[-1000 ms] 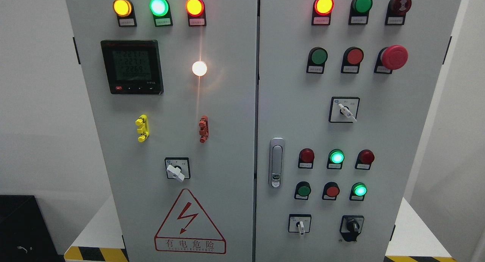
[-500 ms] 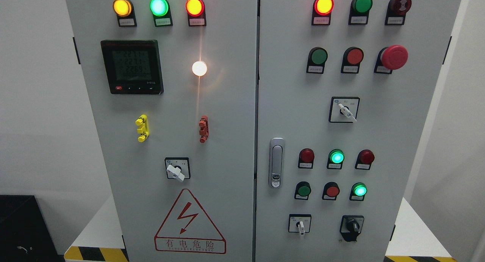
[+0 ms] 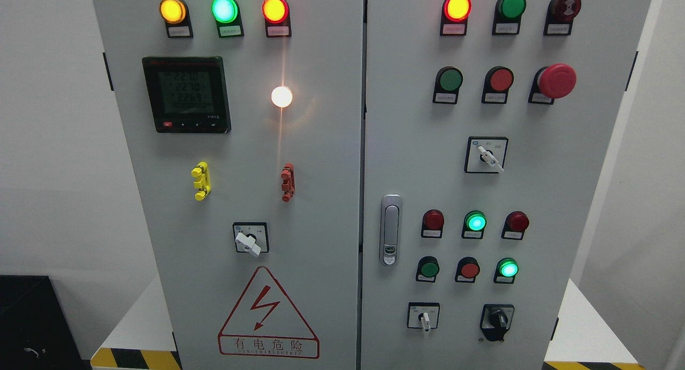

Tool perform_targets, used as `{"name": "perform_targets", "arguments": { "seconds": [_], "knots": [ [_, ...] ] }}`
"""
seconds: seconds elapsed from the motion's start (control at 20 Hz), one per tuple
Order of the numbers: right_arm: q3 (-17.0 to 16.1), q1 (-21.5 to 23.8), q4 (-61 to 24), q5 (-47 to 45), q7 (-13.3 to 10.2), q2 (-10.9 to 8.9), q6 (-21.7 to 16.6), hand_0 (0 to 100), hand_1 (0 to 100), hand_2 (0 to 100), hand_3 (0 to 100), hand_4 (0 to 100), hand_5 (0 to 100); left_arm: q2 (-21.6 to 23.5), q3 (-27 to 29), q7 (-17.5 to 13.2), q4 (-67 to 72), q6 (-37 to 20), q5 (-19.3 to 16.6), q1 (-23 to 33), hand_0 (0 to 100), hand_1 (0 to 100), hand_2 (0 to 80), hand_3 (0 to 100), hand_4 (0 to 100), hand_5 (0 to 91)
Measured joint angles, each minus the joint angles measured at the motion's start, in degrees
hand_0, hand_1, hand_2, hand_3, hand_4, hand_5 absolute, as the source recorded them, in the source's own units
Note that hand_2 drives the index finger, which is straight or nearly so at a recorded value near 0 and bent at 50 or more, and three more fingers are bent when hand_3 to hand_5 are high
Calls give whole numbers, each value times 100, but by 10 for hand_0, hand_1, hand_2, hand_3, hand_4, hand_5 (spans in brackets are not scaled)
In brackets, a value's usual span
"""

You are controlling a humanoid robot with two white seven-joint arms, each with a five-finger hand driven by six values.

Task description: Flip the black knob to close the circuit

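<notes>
The black knob (image 3: 499,320) sits low on the right door of the grey cabinet (image 3: 321,161), in the bottom row, with its pointer turned a little off upright. Neither robot hand shows in the head view, so I cannot tell whether the fingers are spread, pressed together or pinching anything, and no place can be given relative to a hand; the knob can only be placed by its neighbours. Judging from that, the whole reach is yet to be made, and the main risk is picking the wrong control. Just beside the knob, on its left in the picture, is a white-handled selector (image 3: 424,319) in a similar square plate, and two more white selectors (image 3: 489,157) sit higher up and on the left door (image 3: 249,241); a hand arriving a little off could turn one of those instead. Directly above the knob are a lit green button (image 3: 507,268) and a red button (image 3: 469,270), close enough that knuckles or a stray finger could press them during the approach. The red mushroom button (image 3: 556,81) is well apart, near the top, so it is less of a worry. The knob is small and smooth-looking, so a loose pinch may slip round it without turning it, and turning the wrong way would leave the circuit open.
</notes>
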Motion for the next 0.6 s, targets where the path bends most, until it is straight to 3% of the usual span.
{"name": "perform_targets", "arguments": {
  "seconds": [0.6],
  "knots": [
    [-31,-413,-258,113,336,-25,350,0,0,957,1000,1000,998,0,0,-2,0,0,0,0,120,556,0,0,0,0]
  ]
}}
